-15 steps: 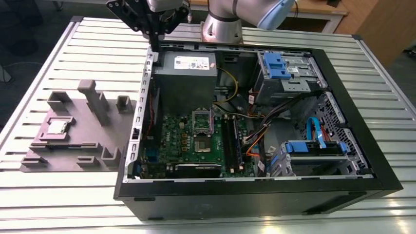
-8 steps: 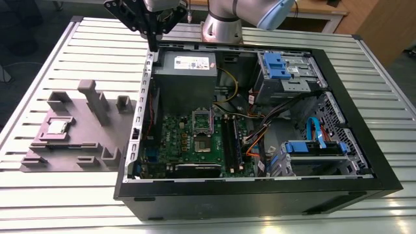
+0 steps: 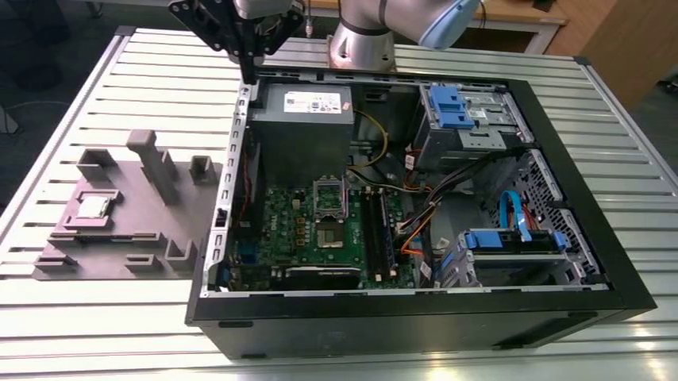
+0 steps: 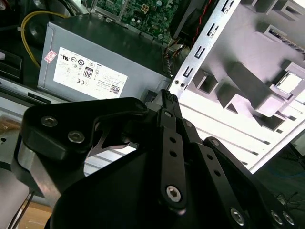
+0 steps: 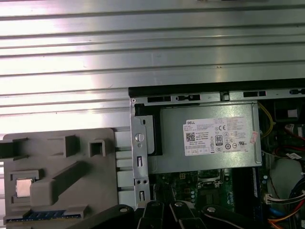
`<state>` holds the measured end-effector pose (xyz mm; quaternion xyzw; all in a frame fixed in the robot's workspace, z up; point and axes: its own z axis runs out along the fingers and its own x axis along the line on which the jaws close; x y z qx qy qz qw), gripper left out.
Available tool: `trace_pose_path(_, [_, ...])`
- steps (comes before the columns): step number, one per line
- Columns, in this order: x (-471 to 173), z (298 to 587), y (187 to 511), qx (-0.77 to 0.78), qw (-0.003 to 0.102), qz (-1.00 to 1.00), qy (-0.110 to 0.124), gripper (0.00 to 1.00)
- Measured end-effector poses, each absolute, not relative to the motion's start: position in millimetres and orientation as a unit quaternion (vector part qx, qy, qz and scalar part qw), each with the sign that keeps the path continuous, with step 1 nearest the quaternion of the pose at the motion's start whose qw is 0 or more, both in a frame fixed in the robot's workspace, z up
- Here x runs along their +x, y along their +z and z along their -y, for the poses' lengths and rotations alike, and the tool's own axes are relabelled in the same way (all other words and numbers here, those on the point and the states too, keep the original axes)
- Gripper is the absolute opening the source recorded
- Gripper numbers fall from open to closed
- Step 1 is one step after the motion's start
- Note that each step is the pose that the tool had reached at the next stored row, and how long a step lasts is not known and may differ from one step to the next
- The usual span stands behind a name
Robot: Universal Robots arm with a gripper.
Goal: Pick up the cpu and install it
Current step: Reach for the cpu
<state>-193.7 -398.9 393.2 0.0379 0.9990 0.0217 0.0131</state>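
CPU (image 3: 94, 208) lies flat in a square recess of the grey fixture tray (image 3: 148, 221) beside the open computer case (image 3: 424, 308), ready for picking, while the gripper (image 3: 249, 73), clenched on nothing, hangs well apart over the case's corner by the power supply (image 3: 302, 119).

The desk (image 3: 85, 103) is a broad top of pale silver metal slats with dark grooves between them. In the first wrist view its slats (image 5: 143, 43) glare bright with light. Beyond the far edge stands a wood-topped table (image 3: 519, 14) on a white frame. A brown wooden cabinet (image 3: 620, 48) is at the exterior view's far right, and dark floor (image 3: 32, 87) at its far left.
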Motion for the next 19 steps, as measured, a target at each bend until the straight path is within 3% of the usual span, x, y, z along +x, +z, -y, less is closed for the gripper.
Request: trace_pose_path(19, [-199.9,398.9,393.0,0.038,0.013,-0.999,0.022,0.10])
